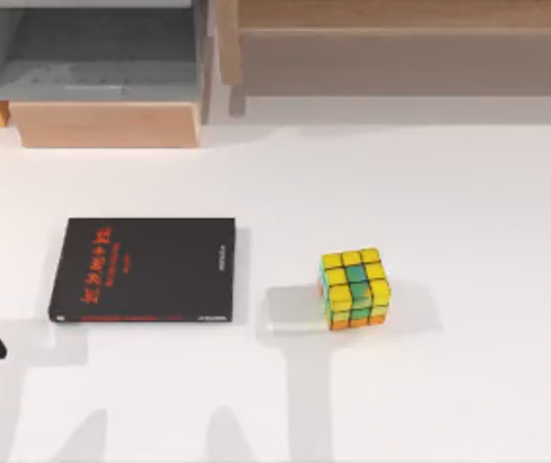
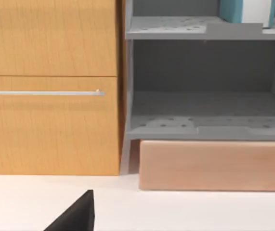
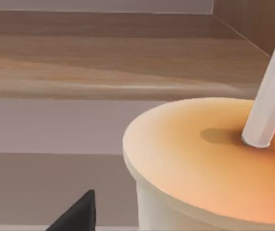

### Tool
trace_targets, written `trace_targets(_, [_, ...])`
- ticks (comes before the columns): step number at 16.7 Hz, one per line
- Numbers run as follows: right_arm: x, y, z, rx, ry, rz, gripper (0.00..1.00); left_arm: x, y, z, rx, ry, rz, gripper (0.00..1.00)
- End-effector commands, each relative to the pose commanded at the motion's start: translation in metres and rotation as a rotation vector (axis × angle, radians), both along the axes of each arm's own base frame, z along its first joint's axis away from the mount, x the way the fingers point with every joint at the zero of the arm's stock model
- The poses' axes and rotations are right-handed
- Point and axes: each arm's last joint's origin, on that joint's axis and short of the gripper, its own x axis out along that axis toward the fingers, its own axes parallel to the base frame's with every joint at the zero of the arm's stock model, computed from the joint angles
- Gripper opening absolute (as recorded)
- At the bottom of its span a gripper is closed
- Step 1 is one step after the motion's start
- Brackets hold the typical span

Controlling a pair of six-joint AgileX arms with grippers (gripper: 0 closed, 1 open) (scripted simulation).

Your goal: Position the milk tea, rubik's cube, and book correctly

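The book is lying flat on the white table, left of the rubik's cube, apart. The milk tea is sitting close before the right wrist camera. Finger state: cannot tell for either gripper.

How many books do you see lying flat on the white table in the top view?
1. The black book lies flat on the table, left of the rubik's cube; others may be hidden.
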Motion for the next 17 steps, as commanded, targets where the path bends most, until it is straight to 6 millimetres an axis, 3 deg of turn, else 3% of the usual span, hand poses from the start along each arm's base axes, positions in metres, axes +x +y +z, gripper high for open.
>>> trace_targets(5, [-0.013,0.001,0.03,0.003,0.003,0.001,1.0,0.0,0.0,0.0,0.0,0.0,0.0,1.0])
trace_targets(11, [-0.014,0.002,0.034,0.003,0.002,0.005,1.0,0.0,0.0,0.0,0.0,0.0,0.0,1.0])
trace_targets(14, [0.002,0.011,0.06,-0.029,-0.033,0.01,1.0,0.0,0.0,0.0,0.0,0.0,0.0,1.0])
trace_targets(17, [0.035,0.05,0.095,-0.035,-0.039,0.072,1.0,0.0,0.0,0.0,0.0,0.0,0.0,1.0])
